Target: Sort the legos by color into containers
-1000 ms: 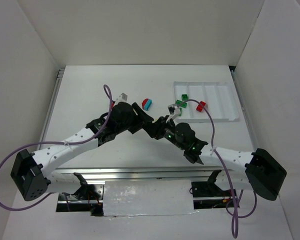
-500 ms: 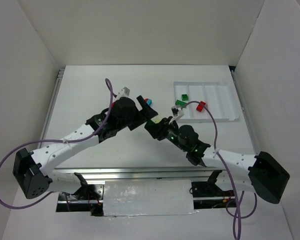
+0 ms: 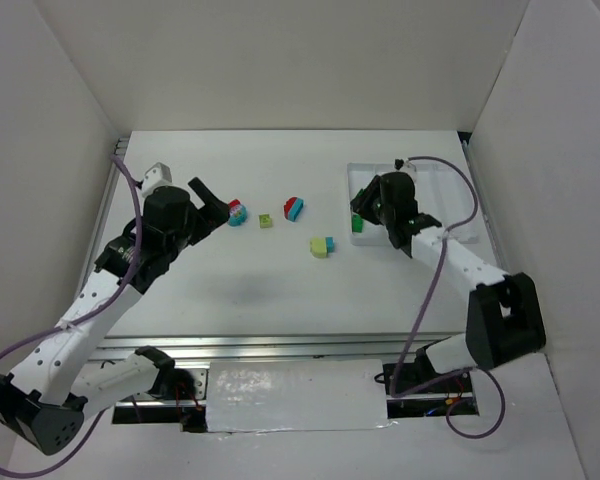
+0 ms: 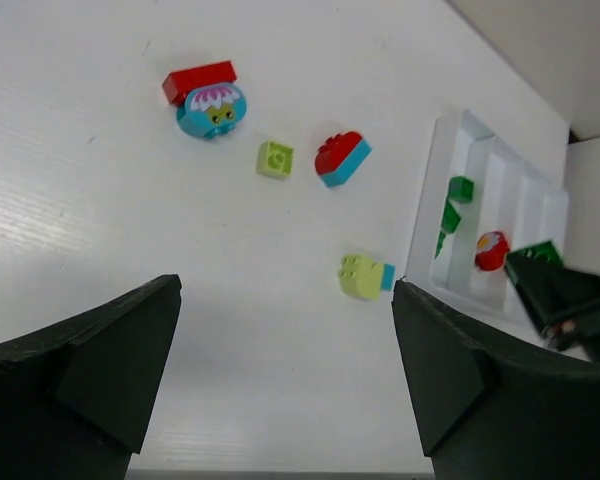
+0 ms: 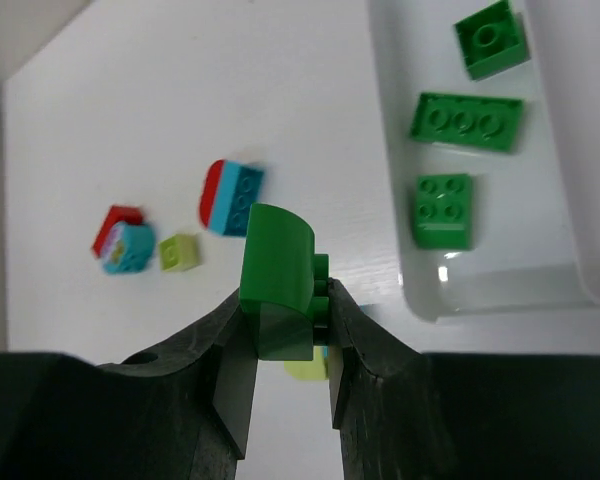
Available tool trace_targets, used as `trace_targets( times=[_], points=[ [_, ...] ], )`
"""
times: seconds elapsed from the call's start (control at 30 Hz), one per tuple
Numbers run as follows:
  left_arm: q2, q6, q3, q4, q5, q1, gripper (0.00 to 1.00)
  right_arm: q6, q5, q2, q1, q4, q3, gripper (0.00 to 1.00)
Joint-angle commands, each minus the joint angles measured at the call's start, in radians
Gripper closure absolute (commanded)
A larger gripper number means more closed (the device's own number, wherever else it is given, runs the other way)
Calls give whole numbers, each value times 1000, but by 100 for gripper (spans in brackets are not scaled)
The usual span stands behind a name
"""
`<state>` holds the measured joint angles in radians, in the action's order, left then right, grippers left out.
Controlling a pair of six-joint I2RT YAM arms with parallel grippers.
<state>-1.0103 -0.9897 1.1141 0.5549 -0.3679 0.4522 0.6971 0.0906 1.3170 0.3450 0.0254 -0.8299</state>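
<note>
Right wrist view shows my right claw (image 5: 285,305) closed on a dark green brick (image 5: 275,265) with a rounded top, pinched low between both fingers. It hangs above the left edge of the white tray (image 5: 390,150). The tray's leftmost slot holds a square green brick (image 5: 491,38) farthest from me, a long green brick (image 5: 467,122) in the middle, and a second square green brick (image 5: 444,210) nearest the near wall. From the left wrist I also see a red piece (image 4: 490,250) deeper in the tray, though I cannot tell which slot it sits in.

From above, the tray sits at the far right corner of the tabletop, with my right arm reaching over it. My left claw (image 3: 212,200) is wide open and holds nothing. It hovers toward the far left of the tabletop, just beside a red and teal piece (image 3: 237,212) with a painted face. To the right of that lie a small yellow-green brick (image 3: 266,220) and a red-on-blue pair (image 3: 294,208). Nearer to me, close to the tray's left wall, lies a yellow-green and teal pair (image 3: 323,245). These four sit apart from one another.
</note>
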Motion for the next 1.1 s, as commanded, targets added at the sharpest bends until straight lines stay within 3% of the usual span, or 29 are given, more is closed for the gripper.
trace_targets(
  times=[0.0,0.23,0.27,0.3,0.4,0.47,0.73,0.77,0.8,0.9,1.07],
  points=[
    [6,120,-55,31,32,-1,0,-44,9,148,-50,-254,-158,100],
    [-14,187,-135,7,98,-12,0,-79,49,438,-101,-407,-458,81],
    [-14,191,-140,7,96,-14,1,-79,54,451,-101,-412,-472,74],
    [-17,194,-149,-1,95,-14,1,-80,58,467,-101,-418,-482,48],
    [-27,204,-168,-19,99,-18,1,-74,66,473,-101,-433,-497,29],
    [-42,210,-175,-30,109,-20,0,-71,67,458,-101,-438,-488,21],
    [-152,226,-206,-127,216,-18,1,-114,35,231,-52,-417,-365,18],
    [-158,215,-212,-125,207,-14,1,-129,29,208,-28,-417,-353,1],
    [-166,204,-215,-127,199,-12,1,-165,24,179,32,-415,-332,0],
    [-151,169,-235,-128,172,-6,0,-186,70,189,148,-465,-334,0],
    [-122,169,-258,-132,182,0,1,-182,72,276,233,-476,-333,0]
  ],
)
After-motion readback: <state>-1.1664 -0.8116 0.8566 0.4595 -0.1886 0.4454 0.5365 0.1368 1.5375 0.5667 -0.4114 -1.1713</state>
